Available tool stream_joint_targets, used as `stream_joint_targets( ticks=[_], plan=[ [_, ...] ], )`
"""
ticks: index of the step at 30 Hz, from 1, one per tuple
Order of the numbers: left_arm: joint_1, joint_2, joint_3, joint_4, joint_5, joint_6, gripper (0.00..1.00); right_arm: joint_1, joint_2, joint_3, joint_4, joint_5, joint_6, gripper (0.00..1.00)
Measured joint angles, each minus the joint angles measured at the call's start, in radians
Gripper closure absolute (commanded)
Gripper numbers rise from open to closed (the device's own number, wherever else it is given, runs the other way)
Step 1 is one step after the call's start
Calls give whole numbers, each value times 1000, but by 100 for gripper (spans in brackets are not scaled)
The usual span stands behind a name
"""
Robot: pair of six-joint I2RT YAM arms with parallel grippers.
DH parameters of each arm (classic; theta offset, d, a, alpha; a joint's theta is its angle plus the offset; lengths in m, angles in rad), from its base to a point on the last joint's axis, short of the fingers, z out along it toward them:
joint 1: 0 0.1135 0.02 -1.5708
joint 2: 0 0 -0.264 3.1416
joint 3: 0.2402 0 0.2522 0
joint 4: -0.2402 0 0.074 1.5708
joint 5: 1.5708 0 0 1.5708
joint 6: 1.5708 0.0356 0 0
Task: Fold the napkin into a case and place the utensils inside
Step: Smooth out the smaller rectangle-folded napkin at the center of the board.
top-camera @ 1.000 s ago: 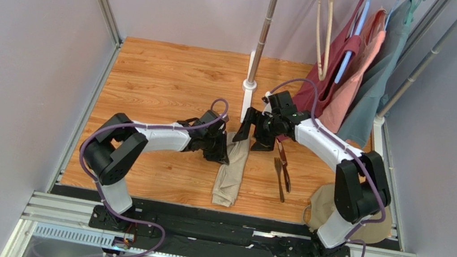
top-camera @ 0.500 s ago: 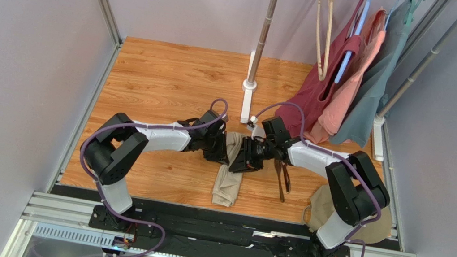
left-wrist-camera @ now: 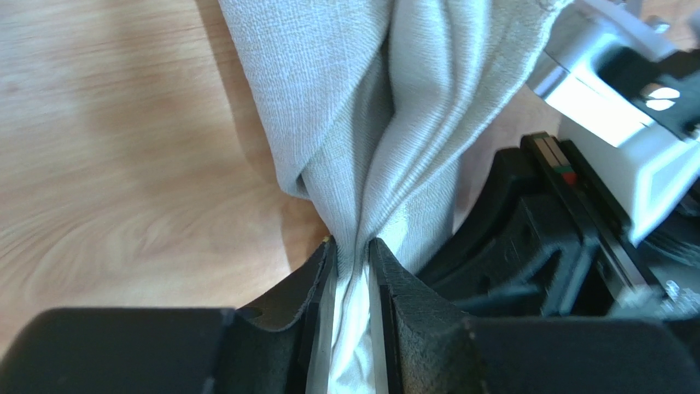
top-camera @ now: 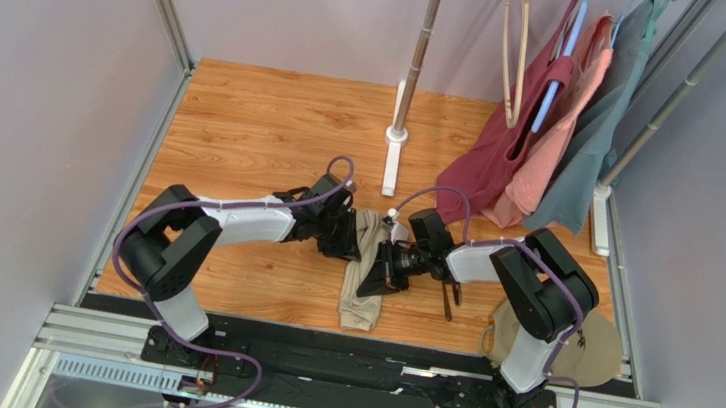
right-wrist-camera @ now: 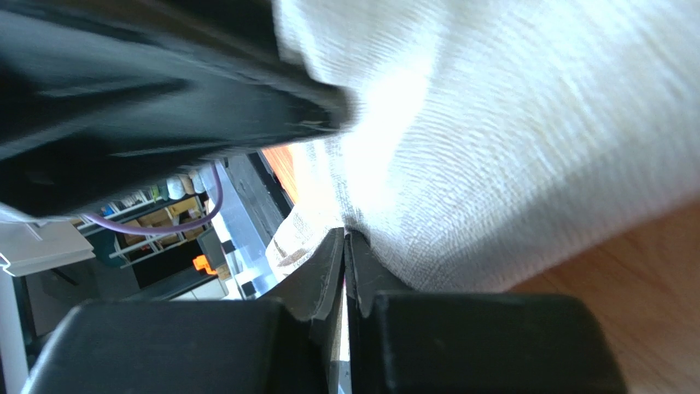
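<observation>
Pinching the napkin (top-camera: 361, 296) from both sides: left jaws clamp a bunched fold, right jaws, pressed almost together, nip its edge. Utensils (top-camera: 450, 297) lie on the tabletop (top-camera: 262, 113) just behind the right jaws.

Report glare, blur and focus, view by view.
Top external: evenly lit and sharp across the table. Left wrist: napkin weave is crisp, and the white arm housing glares. Right wrist: the napkin is blown out white mid-frame, and the black arm body above is blurred.
</observation>
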Motion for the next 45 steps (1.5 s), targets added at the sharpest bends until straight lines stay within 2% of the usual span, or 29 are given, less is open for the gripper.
stream_joint_targets(
  ticks=[7,13,17,21,26,29,30,32,33,35,36,40,45],
  plan=[
    [43,-104,20,-81,31,30,90,0,0,-23,43,-15,-19,92],
    [46,-70,59,5,148,30,90,-9,-1,-45,69,-38,-21,91],
    [46,46,98,81,211,16,90,-11,-12,-46,69,-41,-21,92],
    [47,154,125,60,195,14,90,-13,-53,-48,52,-41,-30,91],
    [48,150,130,3,155,29,89,-16,-107,-50,11,-37,-61,91],
    [48,123,134,-23,137,53,82,-23,-91,-50,14,-34,-62,91],
    [48,103,134,-35,133,66,75,-28,-77,-50,21,-34,-62,91],
    [49,53,134,-54,126,84,67,-40,-49,-50,21,-33,-63,91],
    [49,18,134,-63,118,94,50,-44,-40,-48,17,-32,-66,91],
    [49,-43,135,-81,98,116,38,-50,-29,-43,6,-33,-73,91],
    [49,-71,135,-92,79,126,24,-53,-27,-35,-2,-33,-78,92],
    [48,-124,177,-155,-27,167,21,-55,-26,0,-26,-31,-103,92],
    [50,-31,303,-204,-126,246,24,-55,-26,16,-58,-32,-136,92]
  ],
)
